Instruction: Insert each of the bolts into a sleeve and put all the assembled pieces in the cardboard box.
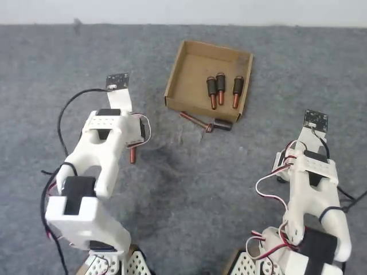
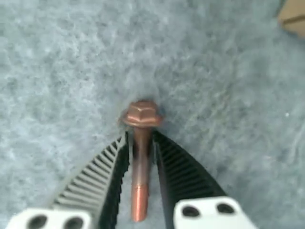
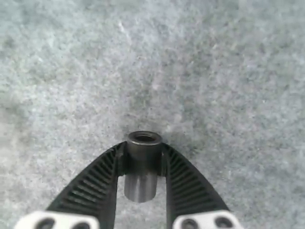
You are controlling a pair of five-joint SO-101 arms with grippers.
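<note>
Grey carpet (image 1: 189,189); cardboard box (image 1: 195,69) holds three assemblies (image 1: 221,89); bolt (image 1: 194,120), sleeve (image 1: 222,125) just outside.

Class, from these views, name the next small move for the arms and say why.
Probably close the left gripper and keep the right gripper still: the left has its fingers around a bolt's shank but not yet gripping it, the right holds a sleeve with its bore open, and the high view shows them far apart.
</note>
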